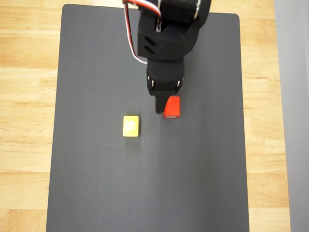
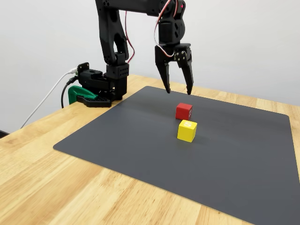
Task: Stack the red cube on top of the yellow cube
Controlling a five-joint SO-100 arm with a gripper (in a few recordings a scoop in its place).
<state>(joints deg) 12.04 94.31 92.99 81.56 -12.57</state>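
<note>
Yellow cube fwd; gripper open, raised.

Bare mat all around both cubes.

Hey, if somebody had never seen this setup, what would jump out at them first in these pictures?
Probably the black gripper, hanging open above the dark mat with nothing between its fingers. Next come the two bright blocks near the mat's middle: the red cube sits below the gripper, and the yellow cube stands close beside it, apart from it and nearer the camera in the fixed view.
</note>
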